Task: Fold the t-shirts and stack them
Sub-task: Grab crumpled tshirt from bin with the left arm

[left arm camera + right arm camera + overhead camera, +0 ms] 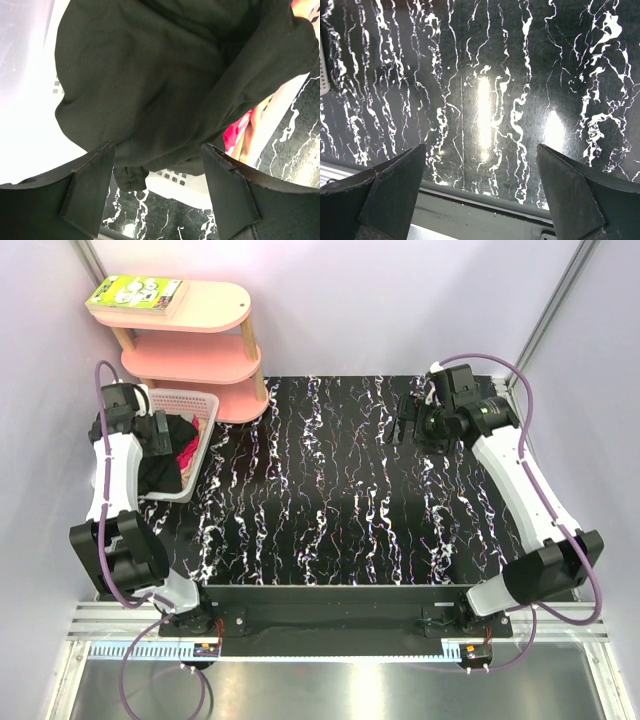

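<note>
A black t-shirt [160, 472] lies heaped in the white lattice basket [204, 436] at the table's left edge, draped over the near rim. A red/pink shirt [187, 452] shows beside it. In the left wrist view the black shirt [165, 80] fills most of the frame, with the pink shirt [235, 135] at the right. My left gripper [160, 430] [157, 172] is open just above the black shirt, holding nothing. My right gripper [403, 420] [480, 172] is open and empty above the bare table at the back right. No grey shirt is in view.
A pink three-tier shelf [190, 340] stands at the back left, with a green book [135, 293] on top. The table [350, 490] is black marble-patterned. Its near edge [485, 200] shows in the right wrist view.
</note>
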You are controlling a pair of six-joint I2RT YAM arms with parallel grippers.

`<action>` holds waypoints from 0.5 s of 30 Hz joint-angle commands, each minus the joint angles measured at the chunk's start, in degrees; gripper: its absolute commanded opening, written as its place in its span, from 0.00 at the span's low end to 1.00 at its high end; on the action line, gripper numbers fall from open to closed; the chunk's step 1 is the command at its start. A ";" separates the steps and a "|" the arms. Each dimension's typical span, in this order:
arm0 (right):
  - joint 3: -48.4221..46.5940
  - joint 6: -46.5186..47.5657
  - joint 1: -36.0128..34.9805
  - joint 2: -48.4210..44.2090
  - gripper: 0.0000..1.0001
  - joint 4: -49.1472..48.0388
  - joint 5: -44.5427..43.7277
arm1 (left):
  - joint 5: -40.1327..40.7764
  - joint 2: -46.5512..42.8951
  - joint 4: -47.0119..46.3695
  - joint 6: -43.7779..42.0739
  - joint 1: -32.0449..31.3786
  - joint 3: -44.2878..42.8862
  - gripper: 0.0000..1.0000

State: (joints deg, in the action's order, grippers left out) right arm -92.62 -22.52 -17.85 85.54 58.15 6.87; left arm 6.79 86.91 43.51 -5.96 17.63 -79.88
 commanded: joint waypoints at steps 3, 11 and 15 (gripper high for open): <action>4.28 -0.94 -0.35 -5.90 1.00 -2.51 1.74 | -0.19 1.77 -2.99 -0.72 0.30 0.25 0.62; 5.34 -0.59 -0.35 -7.49 0.97 -2.96 1.92 | -5.37 1.77 -0.79 -0.81 -0.05 0.34 0.00; 5.52 -0.33 -0.35 -7.40 0.92 -3.22 2.26 | -8.89 -1.48 1.66 -0.99 -2.41 -2.03 0.00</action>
State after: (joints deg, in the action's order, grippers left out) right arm -87.02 -22.96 -17.85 79.99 57.28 7.25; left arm 2.98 89.49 43.83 -6.55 17.28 -79.35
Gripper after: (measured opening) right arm 0.952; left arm 0.012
